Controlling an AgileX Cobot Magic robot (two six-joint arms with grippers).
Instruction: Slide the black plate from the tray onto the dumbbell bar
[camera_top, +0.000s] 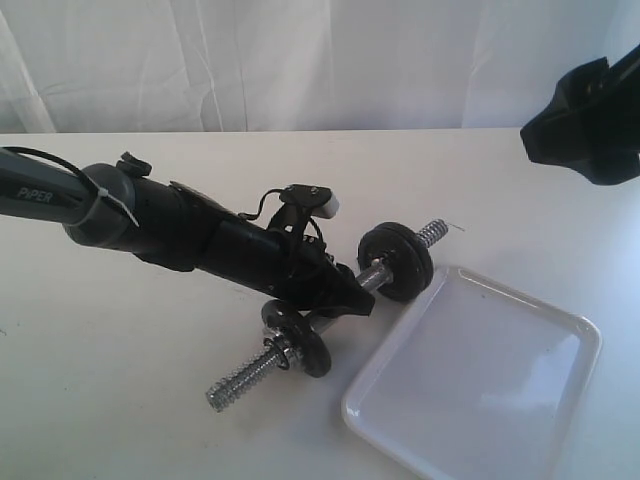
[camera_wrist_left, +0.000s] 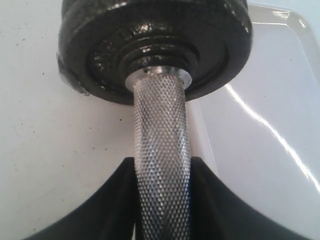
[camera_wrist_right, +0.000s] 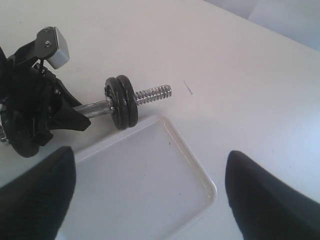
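Left gripper (camera_wrist_left: 162, 167) is open around the knurled middle of the dumbbell bar (camera_top: 375, 277). The black plate (camera_top: 396, 262) sits on the bar's end nearest the tray (camera_top: 575, 325), just beside its rim. Right gripper (camera_wrist_right: 150, 157) hangs open above the tray.

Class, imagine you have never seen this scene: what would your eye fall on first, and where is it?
The chrome dumbbell bar lies slantwise at the centre, black discs near both threaded ends, with the left hand open round its knurled middle. Close beside it sits the glossy white tray. The right hand hangs open, raised at the far right, facing down at the tray.
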